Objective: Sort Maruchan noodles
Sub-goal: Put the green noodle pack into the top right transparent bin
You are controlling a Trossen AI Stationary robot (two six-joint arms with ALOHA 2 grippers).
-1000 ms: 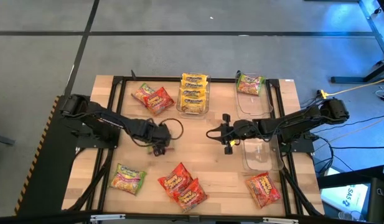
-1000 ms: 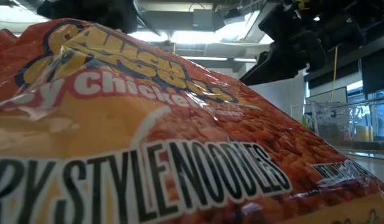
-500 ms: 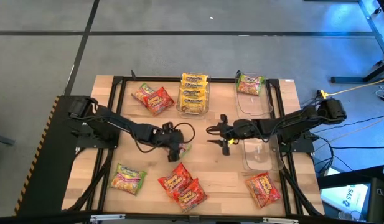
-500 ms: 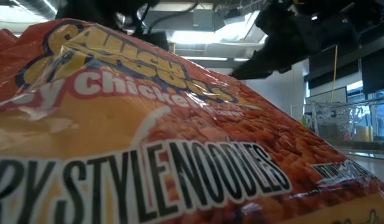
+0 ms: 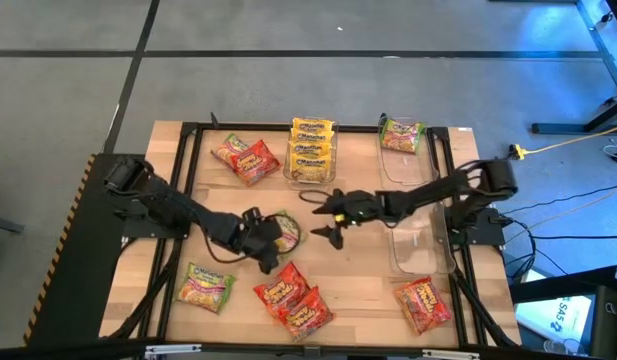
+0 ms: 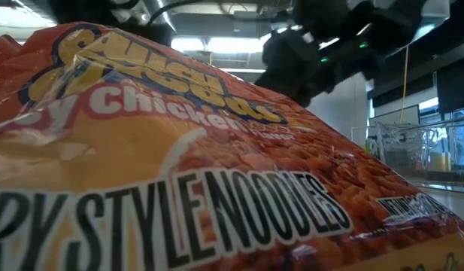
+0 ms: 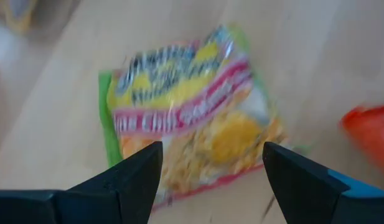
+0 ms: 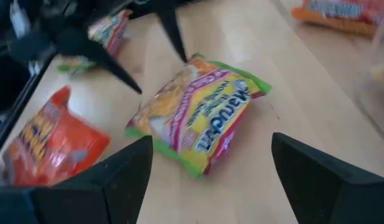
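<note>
At desk centre, high view: a light green noodle packet [image 5: 285,229] lies flat on the desk [image 5: 358,280], between the left gripper [image 5: 260,243] and the right gripper [image 5: 328,222]. Left jaws sit just beside the packet's near-left edge; right jaws stand spread, empty, just off its other side. Two red-orange packets [image 5: 293,298] lie close by toward the near edge; yellow packets [image 5: 310,150] fill the middle clear bin [image 5: 310,178], and the near right bin [image 5: 420,250] looks empty.

Low view: a red-orange packet [image 6: 179,173] fills the foreground; dark arm parts show above it.

Left wrist view: the green packet [image 7: 192,124] lies directly ahead of the part-open, empty jaws, its long axis slanting across their line of closing.

Right wrist view: the same packet [image 8: 198,115] lies ahead of the open, empty jaws, long axis oblique, with the left arm's fingers [image 8: 170,28] touching or nearly touching its far edge. Judged by position, the left arm is nearer for the pick.
</note>
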